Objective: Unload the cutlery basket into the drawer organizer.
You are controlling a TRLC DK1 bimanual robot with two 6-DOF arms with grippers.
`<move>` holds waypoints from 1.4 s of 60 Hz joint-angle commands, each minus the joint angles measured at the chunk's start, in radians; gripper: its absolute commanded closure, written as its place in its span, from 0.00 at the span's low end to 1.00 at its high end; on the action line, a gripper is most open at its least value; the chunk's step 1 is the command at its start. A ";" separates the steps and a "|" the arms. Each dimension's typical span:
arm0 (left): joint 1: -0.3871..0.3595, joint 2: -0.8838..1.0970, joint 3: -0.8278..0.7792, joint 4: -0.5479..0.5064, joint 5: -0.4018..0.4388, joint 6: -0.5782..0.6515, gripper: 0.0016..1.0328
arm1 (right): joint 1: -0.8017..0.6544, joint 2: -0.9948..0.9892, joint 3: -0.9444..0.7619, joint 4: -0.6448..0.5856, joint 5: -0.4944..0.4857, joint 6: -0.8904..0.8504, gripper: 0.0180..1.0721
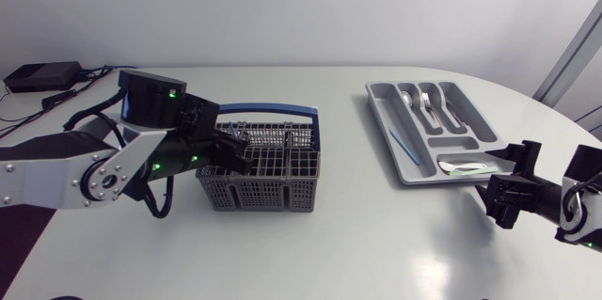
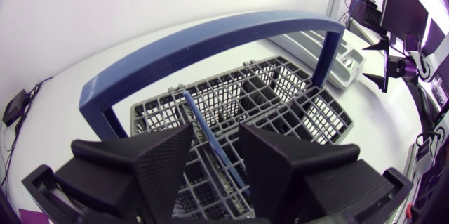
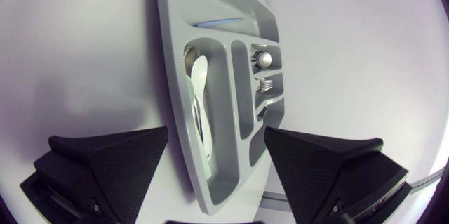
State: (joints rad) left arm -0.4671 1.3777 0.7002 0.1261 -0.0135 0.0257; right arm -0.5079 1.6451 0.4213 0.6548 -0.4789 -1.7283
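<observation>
The grey cutlery basket [image 1: 273,185] with its blue handle [image 1: 273,110] stands left of the table's middle. My left gripper [image 1: 240,156] is down over the basket's left end. In the left wrist view a thin blue utensil [image 2: 193,104] stands up out of the basket [image 2: 280,101] between the fingers of the left gripper [image 2: 216,131], which stand apart with a gap on either side of it. The grey drawer organizer [image 1: 376,102] lies at the right and holds metal cutlery [image 1: 425,102], a blue piece [image 1: 403,140] and a white spoon [image 1: 461,165]. My right gripper [image 1: 503,189] is open, low beside the organizer's near end [image 3: 172,76].
A black box [image 1: 42,76] with cables sits at the back left corner. The table's curved edge runs close behind and to the right of the organizer. Bare tabletop lies between the basket and the organizer and along the front.
</observation>
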 commanded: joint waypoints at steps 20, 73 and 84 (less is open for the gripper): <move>0.002 0.030 -0.039 0.063 -0.008 -0.035 0.87 | -0.015 0.051 0.008 0.000 -0.009 -0.010 0.06; -0.007 -0.072 -0.159 0.201 0.003 -0.004 0.90 | -0.023 0.088 0.014 0.002 -0.009 -0.016 0.06; -0.011 -0.078 -0.179 0.221 0.003 -0.003 0.90 | -0.021 0.082 0.010 0.002 -0.007 -0.016 0.06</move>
State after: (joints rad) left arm -0.4683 1.3090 0.5617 0.3450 -0.0059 0.0044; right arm -0.5213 1.7134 0.4313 0.6552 -0.4828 -1.7287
